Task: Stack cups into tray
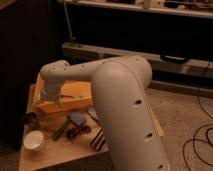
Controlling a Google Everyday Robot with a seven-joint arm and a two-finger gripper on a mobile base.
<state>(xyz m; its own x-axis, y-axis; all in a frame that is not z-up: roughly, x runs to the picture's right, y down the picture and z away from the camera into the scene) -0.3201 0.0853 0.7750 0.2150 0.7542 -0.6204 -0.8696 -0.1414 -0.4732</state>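
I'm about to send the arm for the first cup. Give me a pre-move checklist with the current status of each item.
1. White cup located: ok, upright on the table's front left corner, apart from the tray.
2. Lime-green cup located: cannot tell, the arm blocks the table's right side.
3. End effector free: ok, open over the tray's left end, nothing seen in it.
4. Tray interior clear: cannot tell, partly hidden by the arm.
5. Path to white cup clear: not ok, a dark round object stands near that line.
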